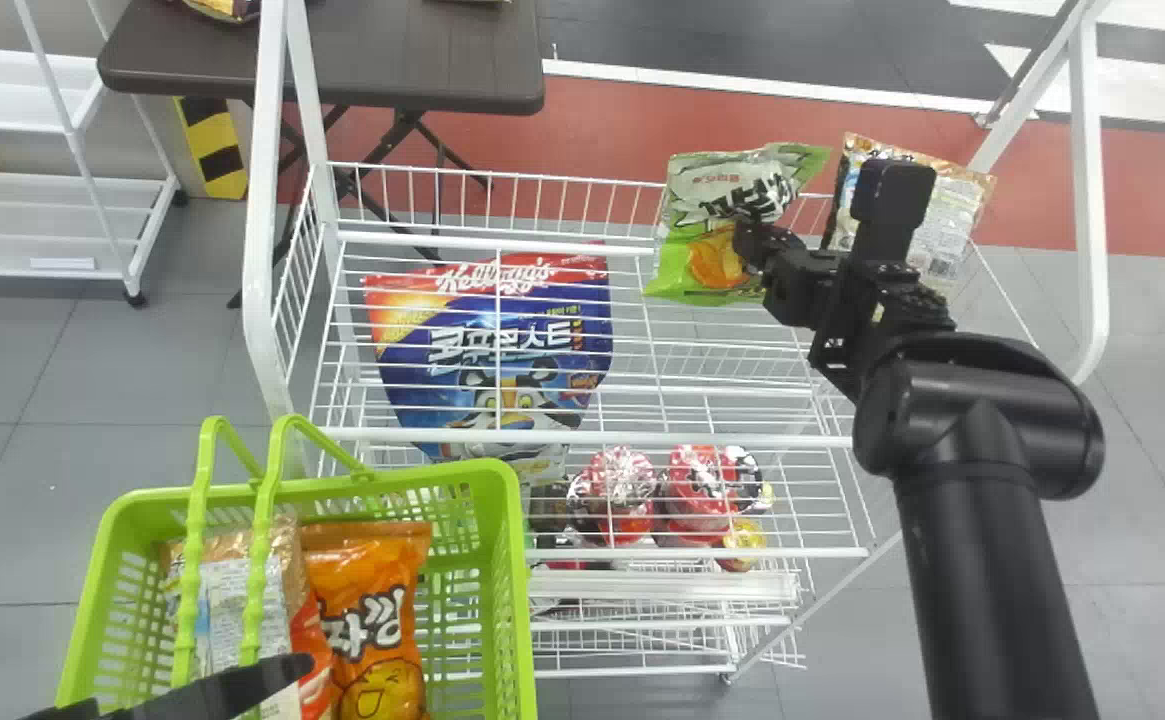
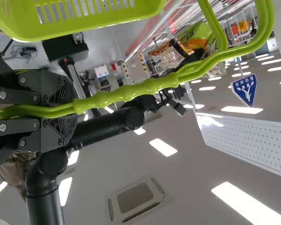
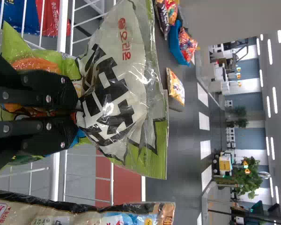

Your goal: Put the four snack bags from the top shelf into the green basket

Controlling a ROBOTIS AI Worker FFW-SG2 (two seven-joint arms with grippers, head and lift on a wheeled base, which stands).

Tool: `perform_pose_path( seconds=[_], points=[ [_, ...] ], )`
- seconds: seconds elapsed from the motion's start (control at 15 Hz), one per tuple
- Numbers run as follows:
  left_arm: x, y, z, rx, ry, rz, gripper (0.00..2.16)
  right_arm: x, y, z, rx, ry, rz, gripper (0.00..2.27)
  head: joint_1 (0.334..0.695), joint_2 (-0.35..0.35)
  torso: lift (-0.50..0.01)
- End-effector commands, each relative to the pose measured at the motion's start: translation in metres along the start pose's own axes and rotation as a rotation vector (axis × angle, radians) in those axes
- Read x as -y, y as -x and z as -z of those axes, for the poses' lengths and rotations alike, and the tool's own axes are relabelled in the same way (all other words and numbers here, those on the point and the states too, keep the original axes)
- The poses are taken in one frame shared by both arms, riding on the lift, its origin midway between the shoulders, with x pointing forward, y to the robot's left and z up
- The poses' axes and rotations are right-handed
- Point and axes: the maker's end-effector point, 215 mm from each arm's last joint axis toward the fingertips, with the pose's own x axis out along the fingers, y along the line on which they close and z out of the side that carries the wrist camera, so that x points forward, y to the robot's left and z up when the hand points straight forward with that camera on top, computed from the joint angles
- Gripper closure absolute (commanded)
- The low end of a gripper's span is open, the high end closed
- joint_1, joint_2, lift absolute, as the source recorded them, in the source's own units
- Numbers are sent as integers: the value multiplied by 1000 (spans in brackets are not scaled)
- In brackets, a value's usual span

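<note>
On the right of the head view, my right gripper (image 1: 750,238) is shut on the green snack bag (image 1: 732,190) at the top shelf's back rail. The right wrist view shows that gripper (image 3: 76,107) pinching the crumpled middle of the green bag (image 3: 117,93). Another snack bag (image 1: 954,225) stands to its right, partly behind the arm. At the lower left is the green basket (image 1: 514,560), holding an orange bag (image 1: 372,610) and a beige-and-white bag (image 1: 227,590). My left gripper (image 1: 252,685) stays by the basket; in the left wrist view this gripper (image 2: 72,110) is shut on the basket handles (image 2: 131,91).
The white wire shelf's front rail (image 1: 642,437) runs beside the basket. A large blue cereal bag (image 1: 502,350) and red packages (image 1: 622,490) lie within the rack's wires. White posts (image 1: 260,200) rise at both sides. A brown table (image 1: 392,60) stands behind.
</note>
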Motion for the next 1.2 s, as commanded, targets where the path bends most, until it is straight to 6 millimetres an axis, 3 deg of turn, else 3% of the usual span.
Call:
perform_pose_path(
  seconds=[0.0,0.2,0.4,0.53,0.73,0.87,1.0,1.13],
  points=[
    [2,1,-1,1,-2,9,2145,-8,30,-14,60,-26,-25,2250,695,-158,0],
    [2,0,-2,0,-2,10,2145,-47,92,-22,95,-81,-115,2250,695,-154,0],
    [2,-2,-3,-2,-5,15,2145,-118,161,-12,62,-173,-282,2250,695,-116,0],
    [2,-4,-5,-5,-8,16,2145,-168,191,8,2,-238,-411,2250,695,-75,0],
    [2,-6,-6,-9,-12,21,2145,-237,221,41,-105,-316,-567,2250,695,12,0],
    [2,-6,-6,-10,-9,19,2145,-276,234,59,-166,-347,-656,2250,695,115,0],
    [2,-6,-6,-10,-9,19,2145,-306,244,76,-239,-369,-723,2250,695,176,0],
    [2,-7,-7,-10,-12,20,2145,-326,255,115,-403,-405,-775,2250,695,258,0]
  ],
)
